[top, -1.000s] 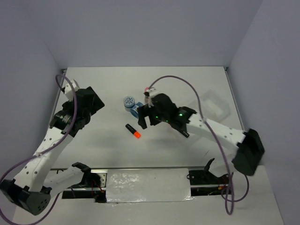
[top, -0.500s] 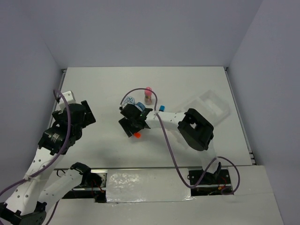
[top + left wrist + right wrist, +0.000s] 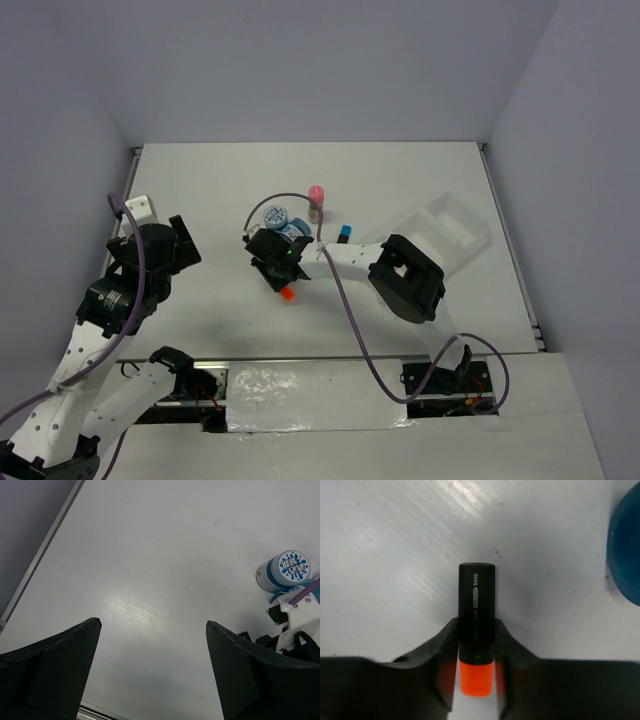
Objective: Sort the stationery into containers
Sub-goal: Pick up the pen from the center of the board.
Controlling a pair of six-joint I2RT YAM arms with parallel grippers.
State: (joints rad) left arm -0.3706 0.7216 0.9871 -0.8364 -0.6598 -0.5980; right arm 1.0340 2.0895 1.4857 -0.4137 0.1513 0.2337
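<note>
A short black marker with an orange cap lies on the white table, and my right gripper is shut on its barrel just above the cap. In the top view the right gripper covers the barrel and only the orange cap sticks out. A tub with a blue-white patterned lid stands just behind it and also shows in the left wrist view. A pink-capped tube and a blue-capped marker lie further right. My left gripper hangs open over bare table at the left.
The translucent white tray sits at the right, beyond the right arm's elbow. A blue round edge lies close to the right of the gripped marker. The table's left rim runs near the left gripper.
My right gripper swung left over the orange-capped marker, came down and shut on it. The left arm drew back a little toward its base.
</note>
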